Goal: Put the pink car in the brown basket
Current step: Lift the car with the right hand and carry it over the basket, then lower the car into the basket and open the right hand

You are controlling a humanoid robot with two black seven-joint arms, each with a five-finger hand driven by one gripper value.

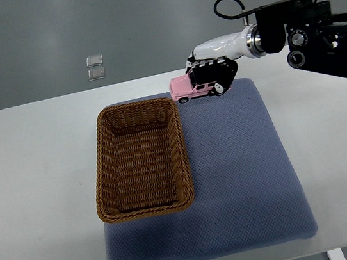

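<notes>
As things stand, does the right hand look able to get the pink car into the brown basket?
Probably yes. The right hand already grips the pink car just beyond the brown basket's far right corner, and the basket looks empty.

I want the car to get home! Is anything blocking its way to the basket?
Nothing visible: the small pink toy car, held in the right hand, only has the brown woven wicker basket's rim to clear.
</notes>
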